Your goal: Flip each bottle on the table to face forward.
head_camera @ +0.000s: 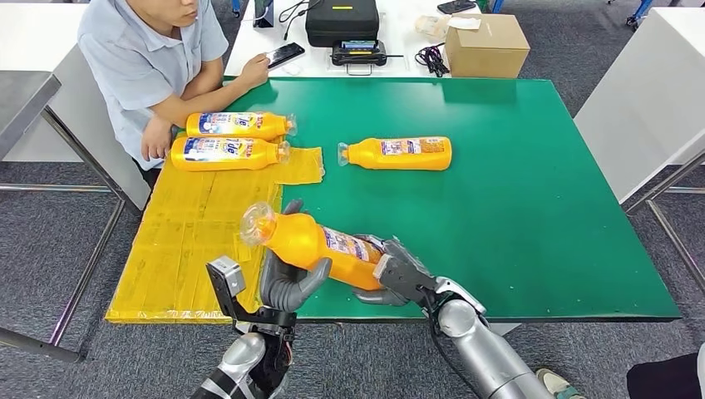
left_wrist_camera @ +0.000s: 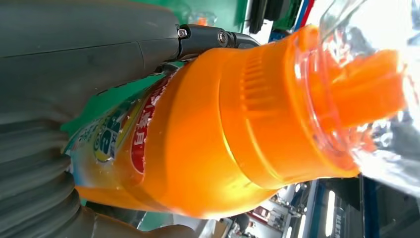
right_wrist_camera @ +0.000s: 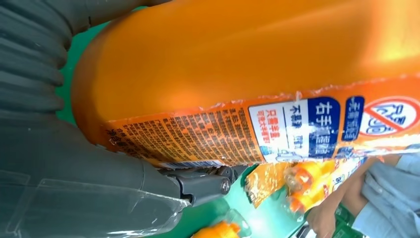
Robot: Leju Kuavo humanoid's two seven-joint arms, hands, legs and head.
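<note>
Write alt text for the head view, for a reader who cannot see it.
Both robot hands, left hand and right hand, hold an orange bottle tilted above the near edge of a green table. Another bottle lies mid-table, and two more bottles lie on a yellow mat beside a seated person.

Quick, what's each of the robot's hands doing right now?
Left hand: holding the orange bottle near its neck.
Right hand: holding the same bottle at its base end.
</note>
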